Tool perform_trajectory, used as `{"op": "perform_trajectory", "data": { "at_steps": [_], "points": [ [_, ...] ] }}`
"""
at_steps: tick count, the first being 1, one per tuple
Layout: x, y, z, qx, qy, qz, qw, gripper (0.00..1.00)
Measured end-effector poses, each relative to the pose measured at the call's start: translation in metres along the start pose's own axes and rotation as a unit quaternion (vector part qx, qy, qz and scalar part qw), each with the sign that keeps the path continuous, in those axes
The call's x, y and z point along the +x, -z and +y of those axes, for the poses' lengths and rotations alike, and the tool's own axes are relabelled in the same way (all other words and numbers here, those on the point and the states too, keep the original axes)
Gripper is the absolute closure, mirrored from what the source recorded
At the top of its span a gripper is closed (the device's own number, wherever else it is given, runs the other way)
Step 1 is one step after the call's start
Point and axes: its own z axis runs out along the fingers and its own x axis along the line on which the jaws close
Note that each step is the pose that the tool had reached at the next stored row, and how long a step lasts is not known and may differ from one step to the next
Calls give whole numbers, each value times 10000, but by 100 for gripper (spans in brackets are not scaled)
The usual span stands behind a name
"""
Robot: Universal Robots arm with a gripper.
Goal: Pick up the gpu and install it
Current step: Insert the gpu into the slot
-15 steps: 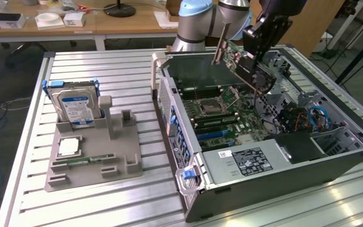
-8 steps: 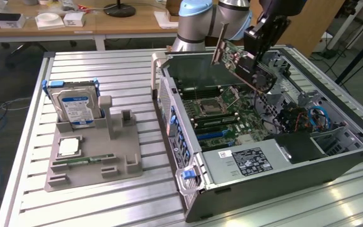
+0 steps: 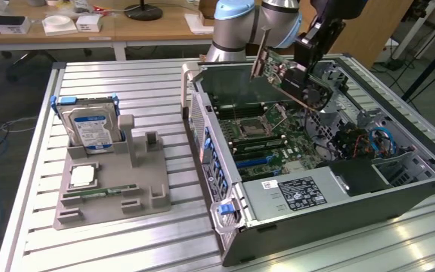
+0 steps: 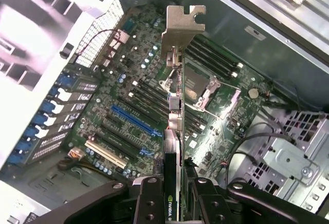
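The gpu [image 3: 287, 76] is a thin card with a green back, a dark face and a silver bracket. It hangs tilted above the open computer case [image 3: 399, 187], over the motherboard [image 3: 267, 139]. My gripper [image 3: 308, 59] is shut on its upper part. In the wrist view the gpu [image 4: 175, 126] runs edge-on away from my gripper [image 4: 175, 188], with the bracket [image 4: 182, 26] at the far end. The black fingers [image 4: 149, 198] clamp it from both sides. Below lies the motherboard [image 4: 221, 106] with a long blue slot [image 4: 136, 121] and black slots beside it.
A grey holder [image 3: 111, 192] on the slatted metal table [image 3: 202, 238] carries an upright hard drive [image 3: 89, 127], a processor [image 3: 84, 175] and a green memory stick [image 3: 100, 192]. Inside the case are a power supply [image 3: 301, 192], cables [image 3: 380, 141] and a drive cage [image 4: 288, 152].
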Motion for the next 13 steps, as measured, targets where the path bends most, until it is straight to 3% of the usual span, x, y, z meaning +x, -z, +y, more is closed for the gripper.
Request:
{"op": "perform_trajectory", "data": {
  "at_steps": [6, 13],
  "points": [
    [0, -2, 0, -7, 356, 17, 9994, 74],
    [0, -5, 0, -15, 724, 35, 9974, 74]
  ]
}}
